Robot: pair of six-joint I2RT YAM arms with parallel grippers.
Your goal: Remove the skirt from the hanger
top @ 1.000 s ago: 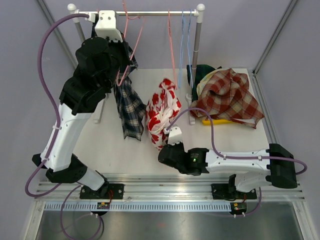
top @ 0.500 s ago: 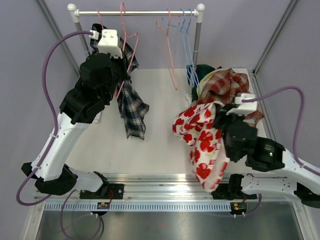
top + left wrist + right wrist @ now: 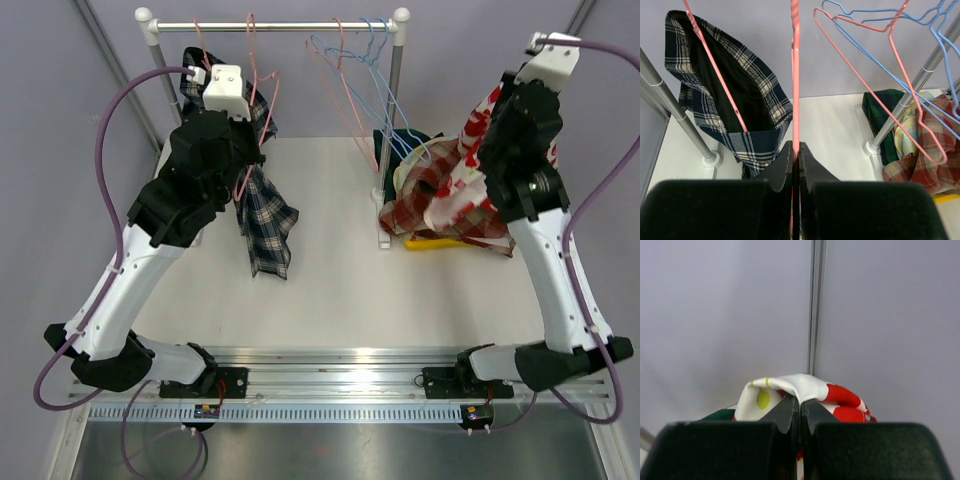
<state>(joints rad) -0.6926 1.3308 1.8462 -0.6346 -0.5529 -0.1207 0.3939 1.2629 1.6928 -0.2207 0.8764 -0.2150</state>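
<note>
High over the right side of the desk (image 3: 330,290), the right claw (image 3: 800,407) is clamped tight on a fold of the red-and-white floral skirt (image 3: 482,120), which dangles over a heap of clothes (image 3: 455,190). The left claw (image 3: 795,150) is pinched shut on a bare pink hanger (image 3: 795,75), beside a dark plaid skirt (image 3: 740,85) hanging near the rail (image 3: 270,25).

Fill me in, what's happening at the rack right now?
The right gripper is shut on the floral skirt and holds it high over the clothes pile on the table's right side, with no hanger on it. The left gripper is shut on a pink hanger at the rack. Beside it, a plaid garment hangs on another pink hanger.
</note>
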